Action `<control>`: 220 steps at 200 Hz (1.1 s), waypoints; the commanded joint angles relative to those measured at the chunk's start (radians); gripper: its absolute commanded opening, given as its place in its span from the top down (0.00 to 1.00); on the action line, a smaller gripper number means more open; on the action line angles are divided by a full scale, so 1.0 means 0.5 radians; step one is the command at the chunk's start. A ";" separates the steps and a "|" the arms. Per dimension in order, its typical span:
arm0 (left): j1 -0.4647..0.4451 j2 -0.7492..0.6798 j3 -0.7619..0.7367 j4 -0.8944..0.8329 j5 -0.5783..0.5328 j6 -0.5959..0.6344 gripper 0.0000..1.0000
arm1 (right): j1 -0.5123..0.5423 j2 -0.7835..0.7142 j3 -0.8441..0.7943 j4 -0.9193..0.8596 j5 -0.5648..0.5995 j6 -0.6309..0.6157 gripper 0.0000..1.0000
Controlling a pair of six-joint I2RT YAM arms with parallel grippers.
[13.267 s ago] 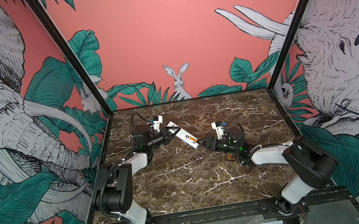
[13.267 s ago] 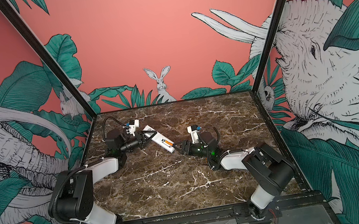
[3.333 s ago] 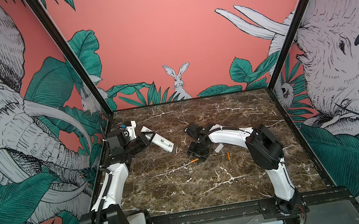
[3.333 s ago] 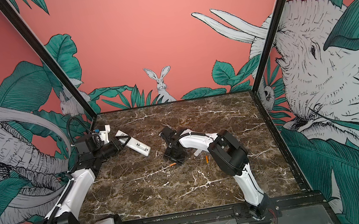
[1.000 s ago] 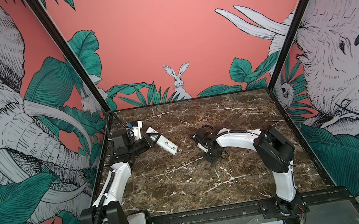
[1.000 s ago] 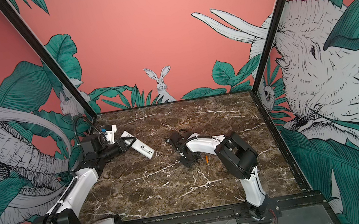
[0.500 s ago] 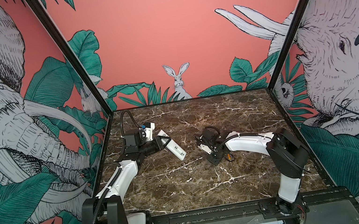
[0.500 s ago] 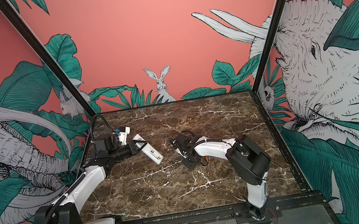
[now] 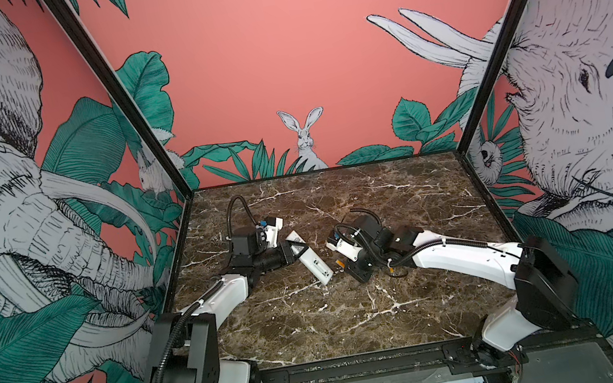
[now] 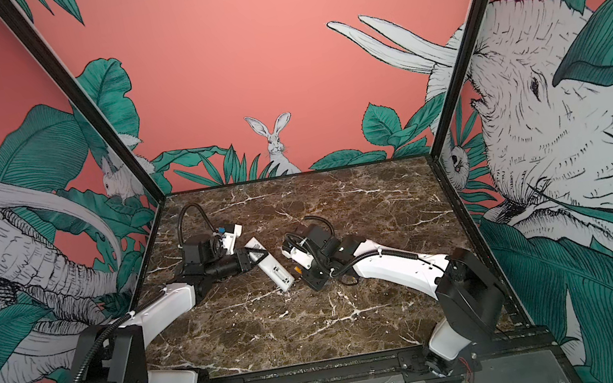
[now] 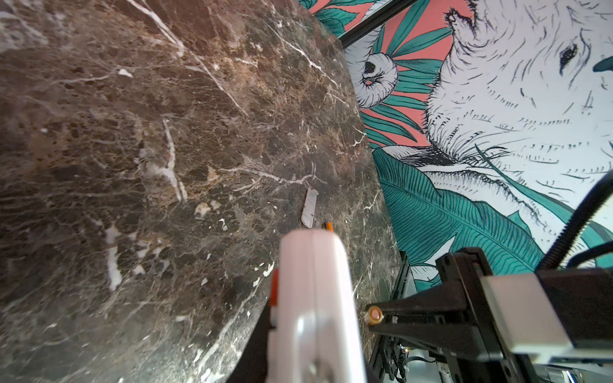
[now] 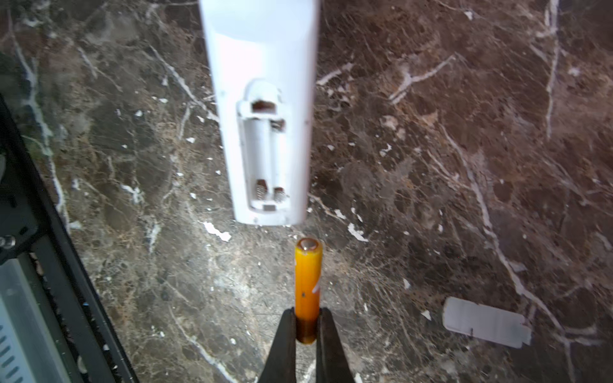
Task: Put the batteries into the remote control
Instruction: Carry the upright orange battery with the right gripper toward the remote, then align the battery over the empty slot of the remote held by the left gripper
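Observation:
My left gripper (image 9: 293, 252) is shut on one end of the white remote control (image 9: 311, 260), held tilted above the marble. In the right wrist view the remote control (image 12: 262, 109) shows its back, and the open battery compartment (image 12: 265, 159) is empty, its springs bare. My right gripper (image 12: 307, 320) is shut on the dark end of an orange battery (image 12: 307, 282). That battery's free end points at the remote's near end, a short gap away. A second battery (image 11: 329, 226) lies on the table.
The white battery cover (image 12: 486, 326) lies flat on the marble beside my right gripper, close to the loose battery. The black front rail (image 12: 49, 265) runs well away from the remote's end. Patterned walls close three sides.
My left arm has carried the remote rightward toward the table's middle. My right gripper has closed on a battery and brought it up to the remote's end.

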 commanded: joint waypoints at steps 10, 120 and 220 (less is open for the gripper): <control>-0.017 -0.017 -0.022 0.140 0.062 -0.028 0.76 | 0.060 0.077 0.088 0.064 -0.095 0.104 0.93; -0.021 -0.038 -0.017 0.134 0.080 -0.028 0.76 | 0.060 0.373 0.391 -0.230 -0.036 0.258 0.95; -0.021 -0.069 -0.021 0.142 0.089 -0.041 0.76 | 0.047 0.525 0.610 -0.488 -0.024 0.269 0.94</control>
